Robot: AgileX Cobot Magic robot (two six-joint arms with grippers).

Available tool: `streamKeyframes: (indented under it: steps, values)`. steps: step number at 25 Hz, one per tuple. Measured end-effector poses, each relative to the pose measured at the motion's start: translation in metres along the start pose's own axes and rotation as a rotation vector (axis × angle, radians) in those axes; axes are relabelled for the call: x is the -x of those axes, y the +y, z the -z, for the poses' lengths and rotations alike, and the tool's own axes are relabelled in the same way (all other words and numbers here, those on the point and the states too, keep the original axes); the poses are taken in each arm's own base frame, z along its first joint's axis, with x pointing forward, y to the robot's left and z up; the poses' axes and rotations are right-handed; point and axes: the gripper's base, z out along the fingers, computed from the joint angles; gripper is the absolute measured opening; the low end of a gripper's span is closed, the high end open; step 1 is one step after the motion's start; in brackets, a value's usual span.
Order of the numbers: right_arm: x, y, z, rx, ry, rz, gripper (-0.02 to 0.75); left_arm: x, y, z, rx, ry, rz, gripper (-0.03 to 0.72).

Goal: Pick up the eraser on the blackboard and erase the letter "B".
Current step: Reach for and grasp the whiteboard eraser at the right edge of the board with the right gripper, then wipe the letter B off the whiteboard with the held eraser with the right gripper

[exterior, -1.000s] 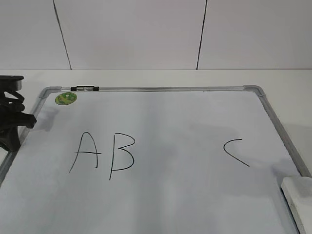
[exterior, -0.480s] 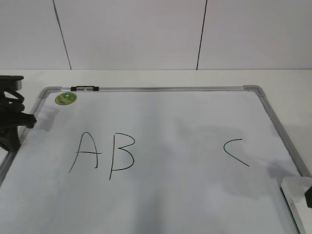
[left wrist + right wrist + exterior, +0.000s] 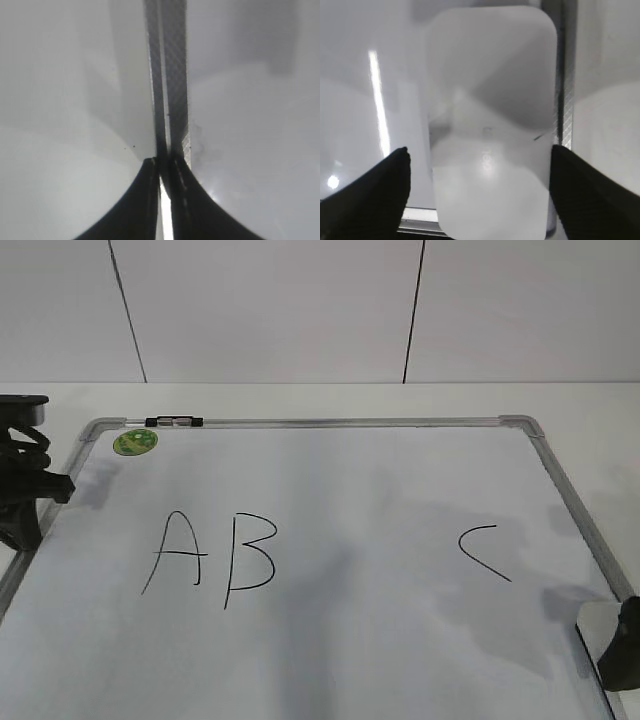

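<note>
From my remote seat I see a pale white table (image 3: 300, 398) running to a wall of white panels (image 3: 270, 310) at twelve o'clock, split by two thin dark vertical seams (image 3: 414, 310), all under soft, even light with faint shadows.

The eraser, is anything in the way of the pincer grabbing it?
Nothing visible is. In the right wrist view the right pincer is open, with one finger on each side of the eraser and only bare blackboard showing in the gaps.
</note>
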Motion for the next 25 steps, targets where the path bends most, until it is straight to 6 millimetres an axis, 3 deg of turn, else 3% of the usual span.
streamKeyframes:
  steps: [18, 25]
  values:
    - [0.005, -0.005, -0.02, -0.027, 0.083, 0.015, 0.662, 0.0, 0.0, 0.0, 0.0, 0.0, 0.0, 0.022]
    - [0.005, -0.005, -0.02, -0.026, 0.083, 0.018, 0.559, 0.0, 0.0, 0.0, 0.0, 0.0, 0.0, 0.022]
